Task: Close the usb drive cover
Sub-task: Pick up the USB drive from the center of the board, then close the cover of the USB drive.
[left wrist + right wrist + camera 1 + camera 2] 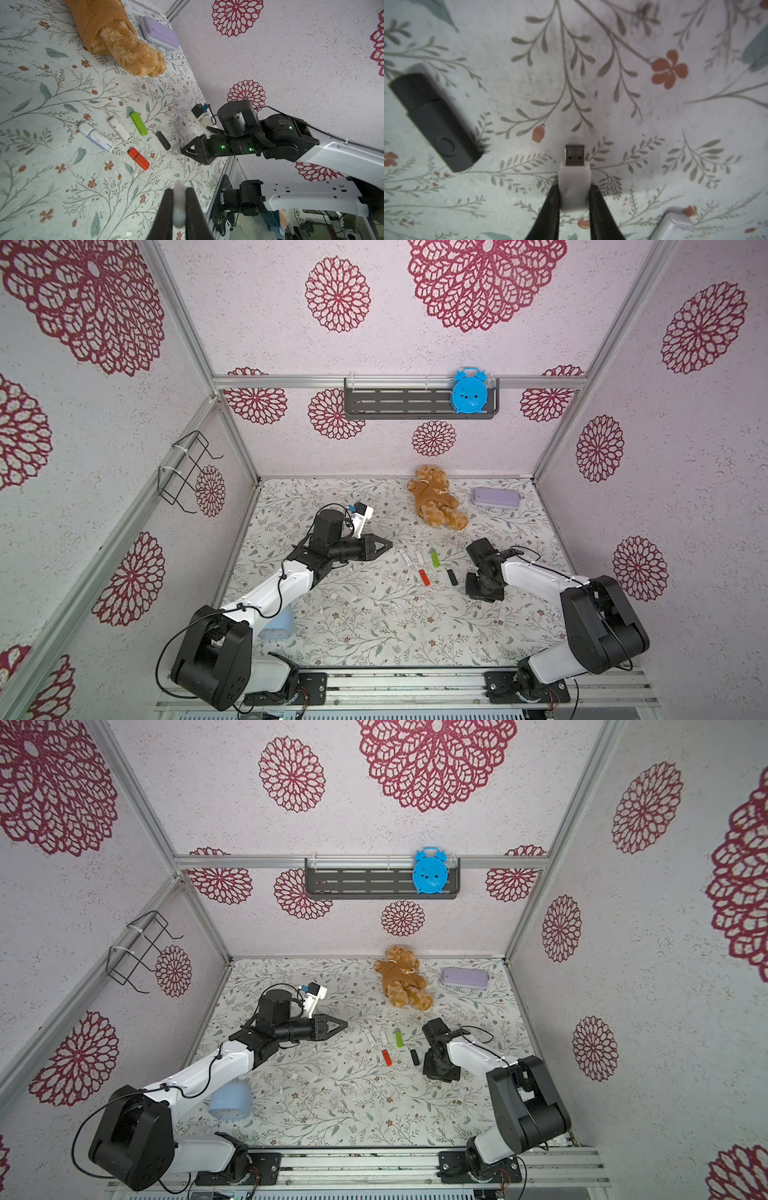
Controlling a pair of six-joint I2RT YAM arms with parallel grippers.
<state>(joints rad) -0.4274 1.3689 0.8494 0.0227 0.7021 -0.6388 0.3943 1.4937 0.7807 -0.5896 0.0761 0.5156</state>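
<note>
Floral-print worktop (pixel 374 635), red-rosette walls (pixel 415 344) on three sides. Right claw (pixel 574 192) — narrowed onto white usb drive (pixel 574 178), plug bare, near black drive (pixel 436 122). Left claw (pixel 179 192) pinching blurred white piece (pixel 179 200), above worktop.

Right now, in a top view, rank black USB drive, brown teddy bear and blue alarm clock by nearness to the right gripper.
1. Black USB drive, beside the right gripper.
2. Brown teddy bear, farther back.
3. Blue alarm clock, on wall shelf.
</note>
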